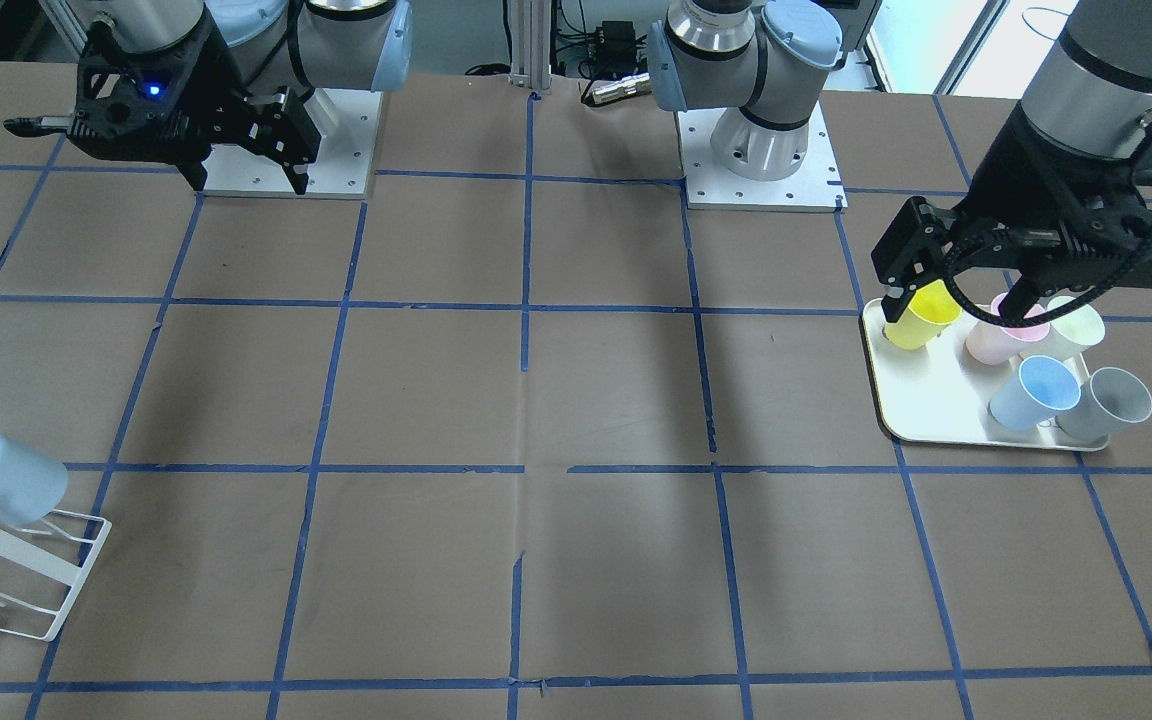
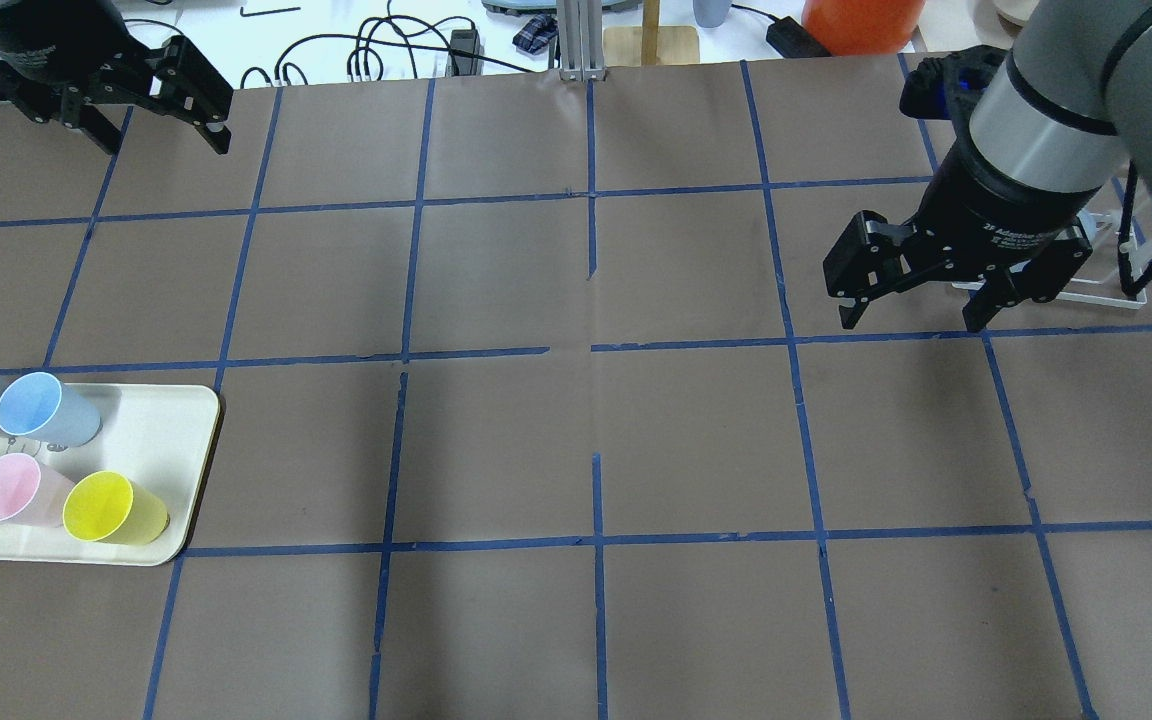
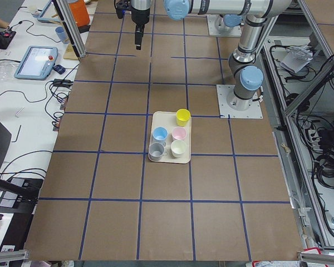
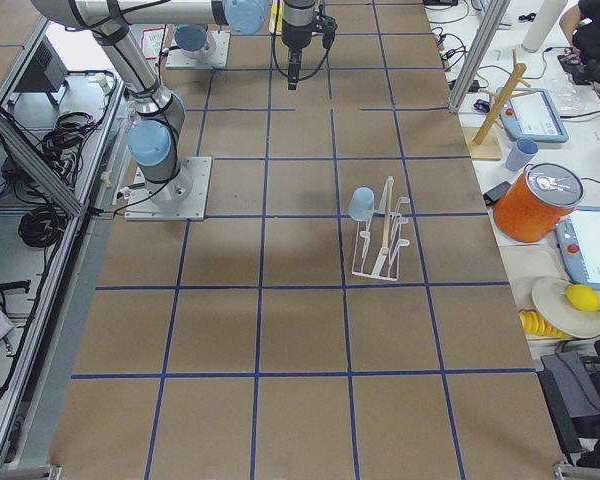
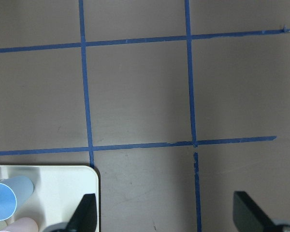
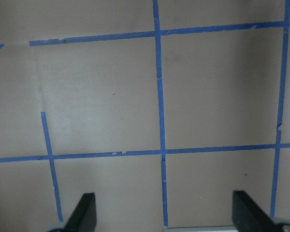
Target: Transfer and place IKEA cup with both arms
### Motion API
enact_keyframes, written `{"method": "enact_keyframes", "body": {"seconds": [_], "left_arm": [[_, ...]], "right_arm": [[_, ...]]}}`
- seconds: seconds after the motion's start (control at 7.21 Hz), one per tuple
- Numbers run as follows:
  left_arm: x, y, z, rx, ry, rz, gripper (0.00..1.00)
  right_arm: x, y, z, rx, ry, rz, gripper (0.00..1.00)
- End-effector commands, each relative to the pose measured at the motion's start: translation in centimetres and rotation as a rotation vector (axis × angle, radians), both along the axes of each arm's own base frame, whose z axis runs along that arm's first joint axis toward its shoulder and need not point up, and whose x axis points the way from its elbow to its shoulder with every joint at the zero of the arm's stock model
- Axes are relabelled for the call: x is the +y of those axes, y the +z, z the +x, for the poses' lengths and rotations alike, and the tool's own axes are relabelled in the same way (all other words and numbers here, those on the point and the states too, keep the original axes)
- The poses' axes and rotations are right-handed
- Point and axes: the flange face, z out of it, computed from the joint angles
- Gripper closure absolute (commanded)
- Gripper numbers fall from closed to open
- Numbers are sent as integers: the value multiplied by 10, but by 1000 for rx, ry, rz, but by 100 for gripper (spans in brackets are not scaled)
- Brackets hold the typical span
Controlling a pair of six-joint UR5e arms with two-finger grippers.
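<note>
ikea cup [image 1: 1034, 392] stands mouth-up on the white tray [image 1: 926, 420] beside the grey cup [image 1: 1116, 402]. it looks light, stiff and slick, so i'd pinch its wall near the rim. left claw [image 1: 953, 305] and right claw [image 2: 909, 320] both spread, empty.

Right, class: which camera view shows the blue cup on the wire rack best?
Exterior front-facing: the blue cup sits large and unblocked, tilted base-up on the wire rack. Exterior right shows it small; overhead, the right arm hides it; the other views miss it.
</note>
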Motion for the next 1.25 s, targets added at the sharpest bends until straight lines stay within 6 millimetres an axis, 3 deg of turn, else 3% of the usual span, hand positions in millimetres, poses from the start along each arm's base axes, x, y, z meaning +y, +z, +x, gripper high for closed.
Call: {"method": "enact_keyframes", "body": {"seconds": [0.0,0.28,0.83,0.97,1.11], "left_arm": [[-1,-12,1,6,4,79,0],[-1,-14,-4,11,-4,84,0],[15,-15,-47,18,8,97,0],[29,-10,-51,16,2,121,0],[23,-14,-50,16,1,119,0]], "right_arm": [[-1,6,-1,0,4,-14,0],[2,7,0,2,0,-11,0],[3,8,-2,30,4,-14,0],[2,7,-5,62,8,-13,0],[3,7,-4,59,0,-15,0]]}}
